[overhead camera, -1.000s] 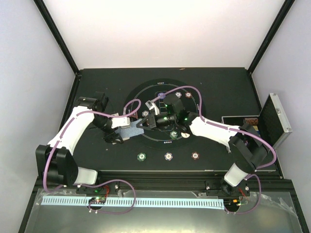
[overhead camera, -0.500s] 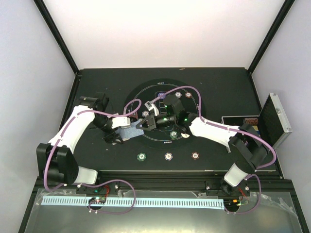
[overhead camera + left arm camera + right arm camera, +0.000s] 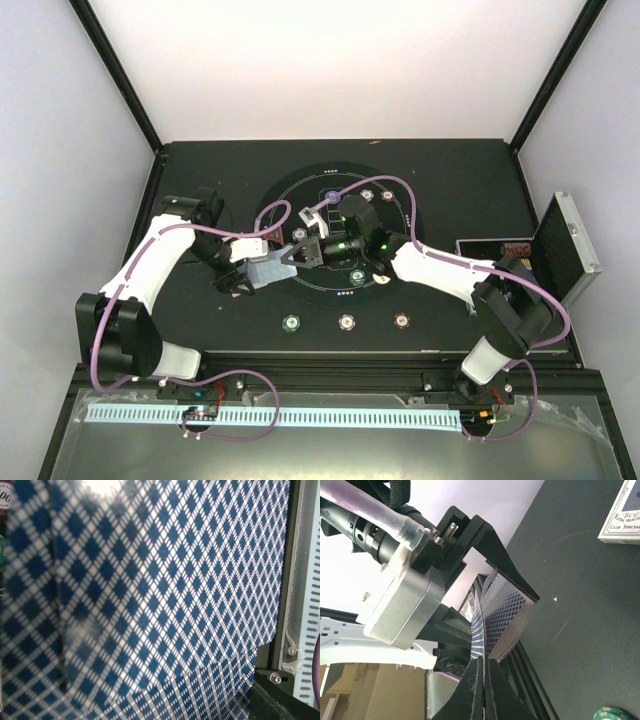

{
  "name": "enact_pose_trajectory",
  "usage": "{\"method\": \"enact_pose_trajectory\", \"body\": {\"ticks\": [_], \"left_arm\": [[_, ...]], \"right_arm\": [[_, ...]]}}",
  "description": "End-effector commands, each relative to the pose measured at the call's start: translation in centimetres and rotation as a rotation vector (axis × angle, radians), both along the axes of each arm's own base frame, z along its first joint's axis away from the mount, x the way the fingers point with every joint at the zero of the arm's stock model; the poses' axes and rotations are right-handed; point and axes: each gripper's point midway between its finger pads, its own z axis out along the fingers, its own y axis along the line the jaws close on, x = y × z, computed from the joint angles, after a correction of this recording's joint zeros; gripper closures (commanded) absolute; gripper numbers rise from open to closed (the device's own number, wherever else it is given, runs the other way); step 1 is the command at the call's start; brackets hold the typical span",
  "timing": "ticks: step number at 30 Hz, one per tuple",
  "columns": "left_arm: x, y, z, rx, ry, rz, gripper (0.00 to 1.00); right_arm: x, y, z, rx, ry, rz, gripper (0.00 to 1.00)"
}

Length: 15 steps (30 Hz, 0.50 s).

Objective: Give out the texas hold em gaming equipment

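Clamping a bowed stack of playing cards (image 3: pixel 150 605) above the dark surface (image 3: pixel 450 180), the left gripper (image 3: pixel 252 275) faces the right gripper (image 3: pixel 482 672), whose tips pinch the stack's edge.

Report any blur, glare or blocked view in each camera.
Left wrist: cards fill the frame, soft at left, with glare at top. Right wrist: backdrop blown out white, cards sharp. Top external: evenly lit, table dark against bright walls.
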Motion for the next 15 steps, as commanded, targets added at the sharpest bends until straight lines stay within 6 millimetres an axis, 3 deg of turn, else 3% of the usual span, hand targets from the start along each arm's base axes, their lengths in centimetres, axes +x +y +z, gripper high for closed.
{"method": "enact_pose_trajectory", "body": {"ticks": [1,7,15], "left_arm": [[-0.2,-1.0,1.6,-0.078,0.001,-0.029,0.98],[0.2,-0.9,1.4,-0.065,-0.012,-0.021,0.98],[0.2,-0.4,0.6,-0.034,-0.042,-0.025,0.99]], "right_arm": [[0.2,0.2,2.3,0.071,-0.062,0.005,0.99],[0.4,1.2,2.5,0.074,-0.031,0.008,0.99],[-1.1,2.1,0.1,0.020,0.031,0.054,0.99]]}}
